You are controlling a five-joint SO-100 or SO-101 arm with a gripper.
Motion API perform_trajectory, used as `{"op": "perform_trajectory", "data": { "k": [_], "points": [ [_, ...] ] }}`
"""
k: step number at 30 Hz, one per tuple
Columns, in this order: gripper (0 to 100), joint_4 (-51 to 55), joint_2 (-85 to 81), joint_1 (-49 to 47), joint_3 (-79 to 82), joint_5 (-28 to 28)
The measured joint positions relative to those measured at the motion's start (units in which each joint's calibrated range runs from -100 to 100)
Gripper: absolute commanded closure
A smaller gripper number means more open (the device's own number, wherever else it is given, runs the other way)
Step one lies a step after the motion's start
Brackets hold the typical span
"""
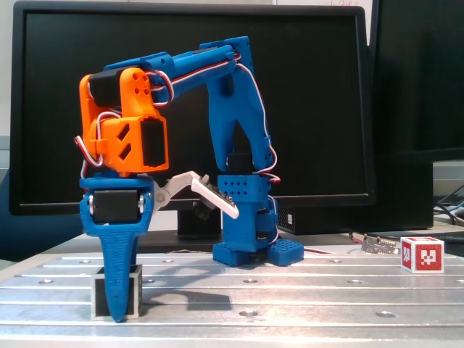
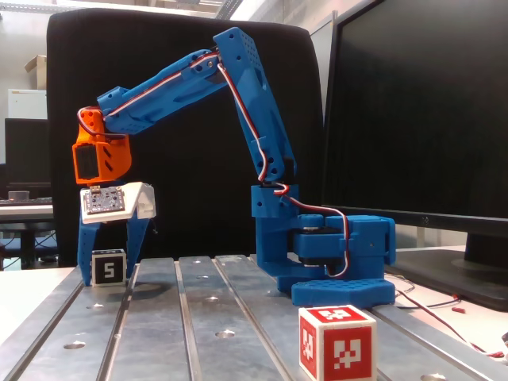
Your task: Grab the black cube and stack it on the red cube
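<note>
Support surface is a ribbed metal table with lengthwise grooves and recessed screw holes, seen in both fixed views. Resting directly on it: the black cube marked "5" at one end, the red cube with white pattern well apart at the other, and the arm's blue base between them. A small metallic part lies near the red cube; its nature cannot be determined.
</note>
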Motion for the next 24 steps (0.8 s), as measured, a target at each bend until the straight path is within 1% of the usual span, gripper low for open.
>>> {"op": "perform_trajectory", "data": {
  "k": [4, 18, 24],
  "points": [
    [83, 0.0, -0.1, 0.0, 0.0, 0.0],
    [83, 0.0, -0.1, 0.0, -0.3, 0.0],
    [83, 4.5, 0.0, 0.0, -5.1, 0.0]
  ]
}}
